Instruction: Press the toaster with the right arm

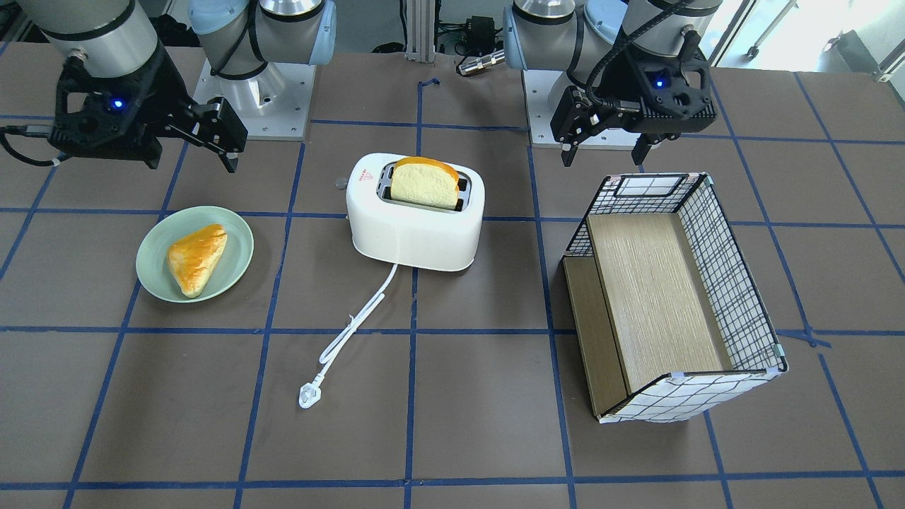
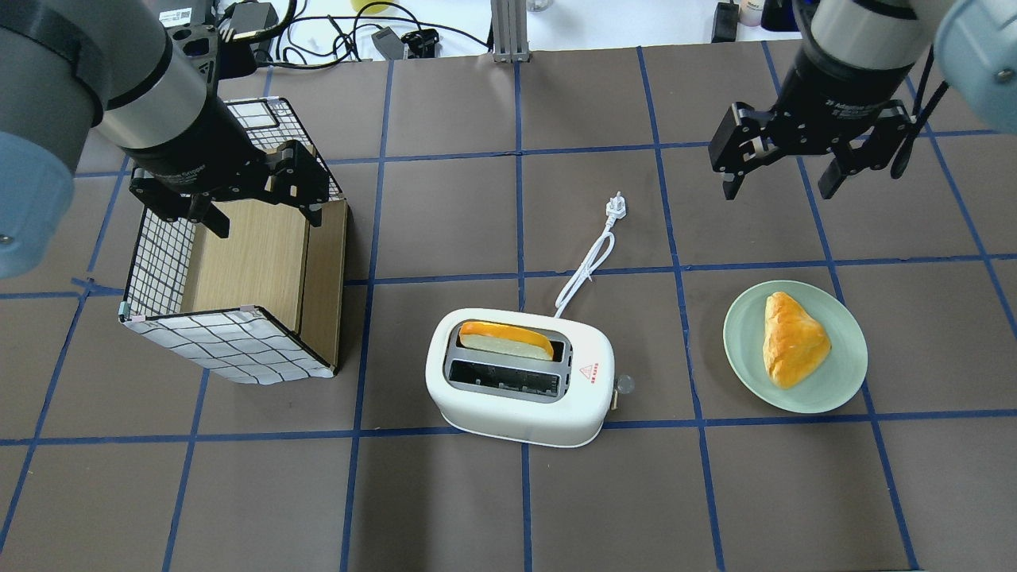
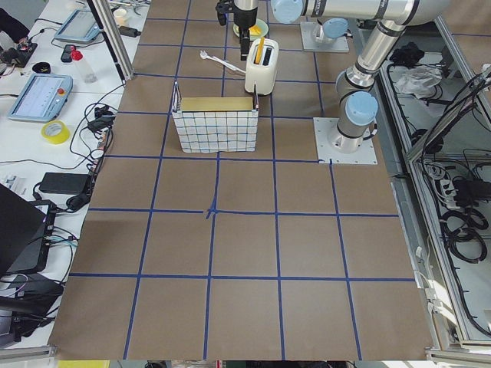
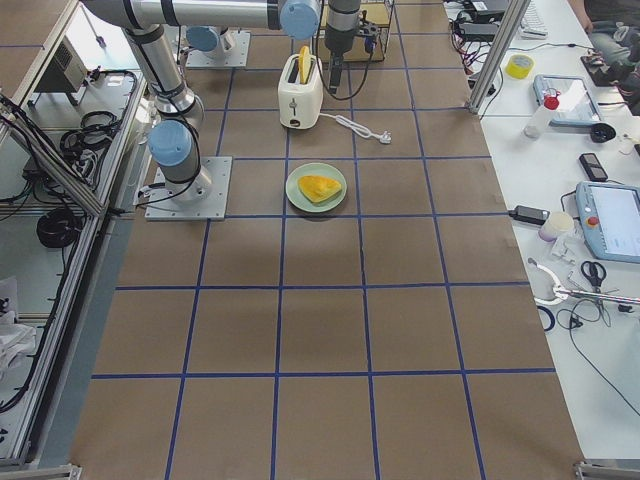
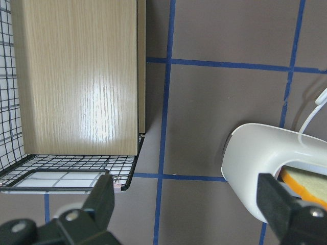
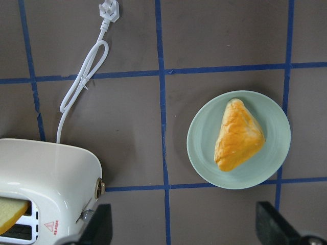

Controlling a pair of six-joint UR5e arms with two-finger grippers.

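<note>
Overhead exterior view puts the toaster (image 2: 520,377) closest to us, upright near the middle of the table (image 2: 477,508), beside a crossing of blue tape lines. We see a slice of bread (image 2: 506,340) standing in its farther slot, a red triangle mark (image 2: 589,371) on top at its right end, and a grey knob (image 2: 625,384) on that same end.

A little farther out on the right, a pale green plate (image 2: 842,381) carries a golden pastry (image 2: 793,339), well apart from the toaster. On the left sits a checked basket (image 2: 230,342) with wooden panels.

From the toaster's far side a white cord (image 2: 584,266) runs away to its plug (image 2: 616,208), which lies flat on the table.

Farthest from us, the right arm (image 2: 858,40) holds the right gripper (image 2: 779,191) above the table beyond the plate. Its fingers are spread wide and grip nothing, and it is well apart from the toaster. The left gripper (image 2: 266,222) hangs high above the gap between the basket and the toaster, its fingers likewise spread wide and gripping nothing.
</note>
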